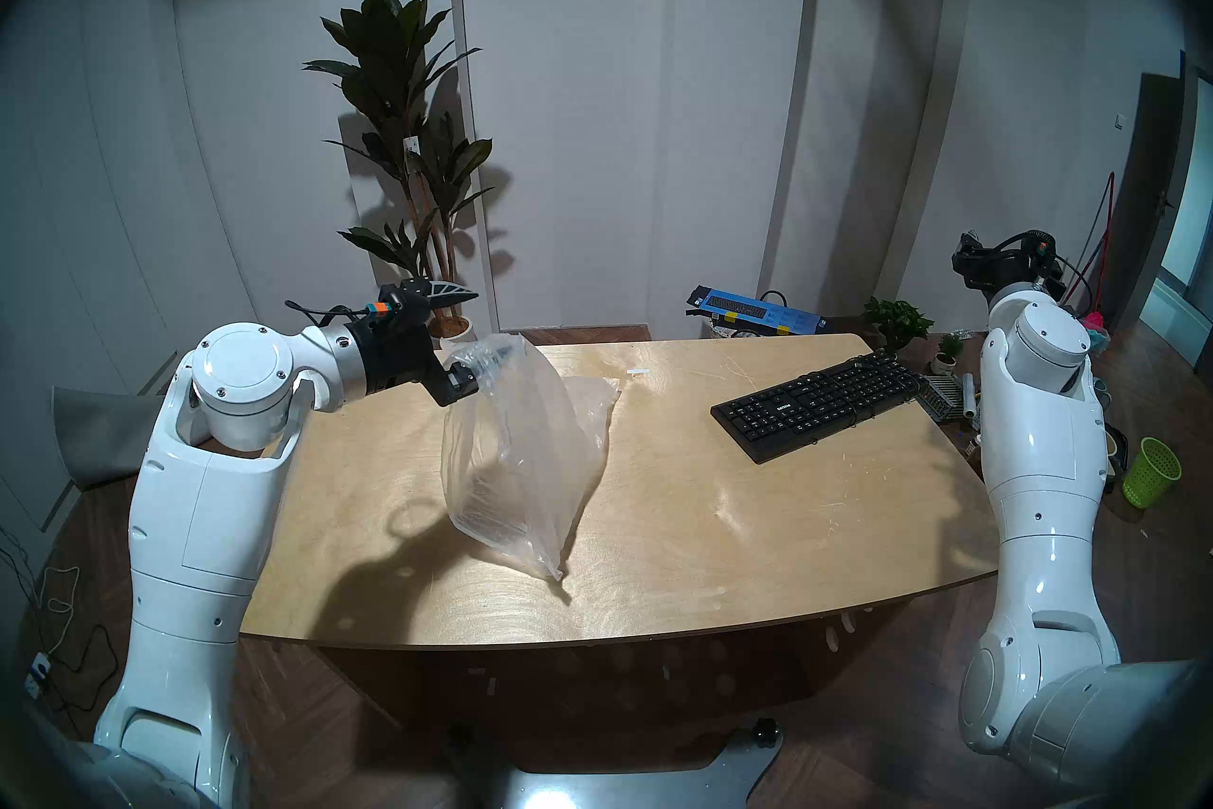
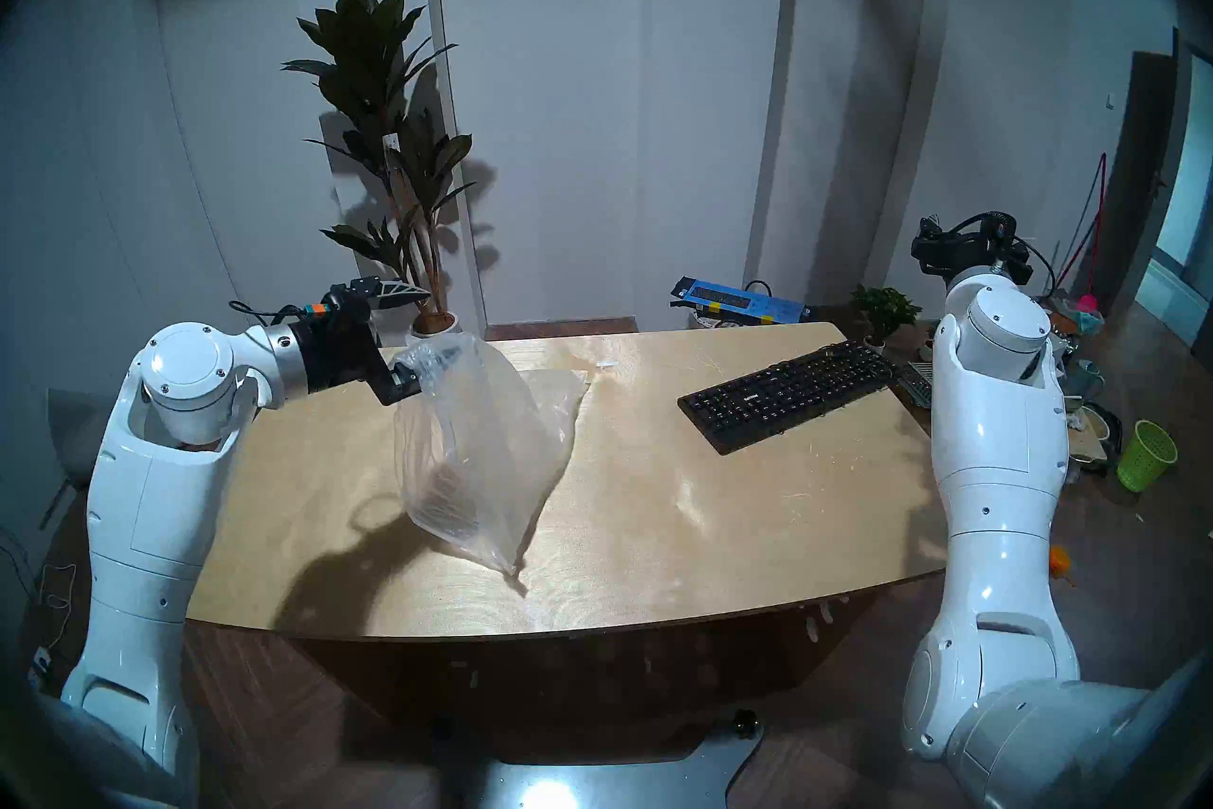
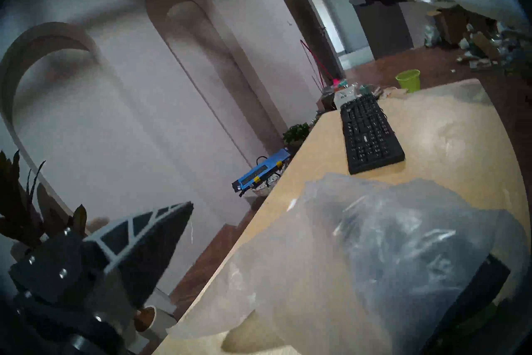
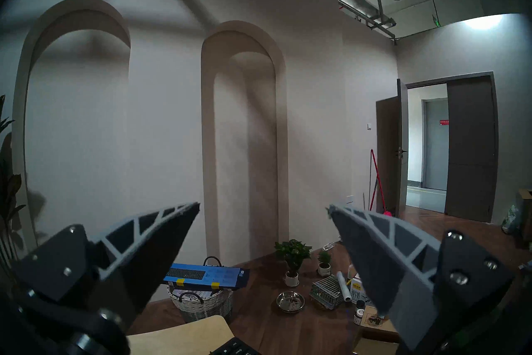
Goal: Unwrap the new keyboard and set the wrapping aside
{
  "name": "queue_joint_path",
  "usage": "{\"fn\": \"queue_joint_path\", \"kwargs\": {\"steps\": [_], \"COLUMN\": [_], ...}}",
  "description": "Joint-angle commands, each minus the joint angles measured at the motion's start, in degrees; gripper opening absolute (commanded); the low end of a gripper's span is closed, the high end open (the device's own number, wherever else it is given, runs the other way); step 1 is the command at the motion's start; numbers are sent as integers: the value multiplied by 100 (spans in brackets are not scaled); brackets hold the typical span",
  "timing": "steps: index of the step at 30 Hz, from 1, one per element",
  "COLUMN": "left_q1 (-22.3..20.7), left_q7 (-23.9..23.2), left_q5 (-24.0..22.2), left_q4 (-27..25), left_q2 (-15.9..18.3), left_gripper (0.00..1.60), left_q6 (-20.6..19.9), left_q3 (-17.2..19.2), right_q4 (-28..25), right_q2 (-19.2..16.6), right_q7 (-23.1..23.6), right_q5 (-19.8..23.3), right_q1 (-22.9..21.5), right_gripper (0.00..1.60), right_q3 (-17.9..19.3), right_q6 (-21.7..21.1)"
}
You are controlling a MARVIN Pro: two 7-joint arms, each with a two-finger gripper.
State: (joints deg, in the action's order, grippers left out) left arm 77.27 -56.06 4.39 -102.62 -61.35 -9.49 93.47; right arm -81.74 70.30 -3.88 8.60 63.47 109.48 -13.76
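Note:
The black keyboard (image 1: pixel 820 404) lies bare on the right part of the wooden table (image 1: pixel 722 525), angled; it also shows in the left wrist view (image 3: pixel 370 135) and, by one corner, in the right wrist view (image 4: pixel 233 348). The clear crinkled wrapping (image 1: pixel 525 460) hangs over the table's left middle, its low corner on the wood. My left gripper (image 1: pixel 489 324) is open. One finger (image 3: pixel 144 242) is bare and the other is covered by the wrapping (image 3: pixel 374 245), which drapes over it. My right gripper (image 4: pixel 263 207) is open and empty, raised beyond the table's right edge (image 1: pixel 971 256).
A long blue box (image 1: pixel 755 312) picturing a keyboard rests on a basket behind the table. A tall potted plant (image 1: pixel 407 131) stands behind the left gripper. A small white strip (image 1: pixel 637 372) lies on the table's back. A green bin (image 1: pixel 1150 471) and clutter sit on the floor at right.

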Motion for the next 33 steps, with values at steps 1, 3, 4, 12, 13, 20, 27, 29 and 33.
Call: {"fn": "queue_joint_path", "kwargs": {"steps": [1, 3, 4, 12, 13, 20, 27, 29, 33], "left_q1": [-404, -510, -557, -721, -728, -918, -1211, -1310, -1540], "left_q7": [-302, -370, -398, -792, -848, -1304, -1785, -1928, -2232], "left_q5": [316, 426, 476, 928, 982, 1396, 1748, 1841, 2000], "left_q4": [202, 287, 326, 709, 764, 1110, 1332, 1382, 1445], "left_q2": [482, 529, 554, 892, 943, 1344, 1727, 1821, 2051], "left_gripper": [72, 73, 80, 160, 160, 160, 160, 160, 160], "left_q6": [508, 658, 728, 1324, 1400, 2077, 2799, 3012, 3555], "left_q3": [-200, -275, -316, -722, -768, -1064, -1306, -1393, -1529], "right_q4": [37, 70, 87, 191, 209, 314, 401, 422, 432], "right_q2": [-95, -95, -96, -88, -89, -82, -66, -59, -15], "right_q7": [1, 10, 15, 61, 66, 119, 184, 209, 280], "right_q5": [-16, -29, -35, -73, -78, -107, -123, -123, -121], "right_q1": [-1, 3, 7, 42, 53, 100, 143, 154, 149], "right_gripper": [160, 160, 160, 160, 160, 160, 160, 160, 160], "right_q3": [90, 110, 120, 172, 183, 239, 282, 292, 262], "right_q6": [22, 20, 20, 30, 31, 41, 63, 70, 94]}}
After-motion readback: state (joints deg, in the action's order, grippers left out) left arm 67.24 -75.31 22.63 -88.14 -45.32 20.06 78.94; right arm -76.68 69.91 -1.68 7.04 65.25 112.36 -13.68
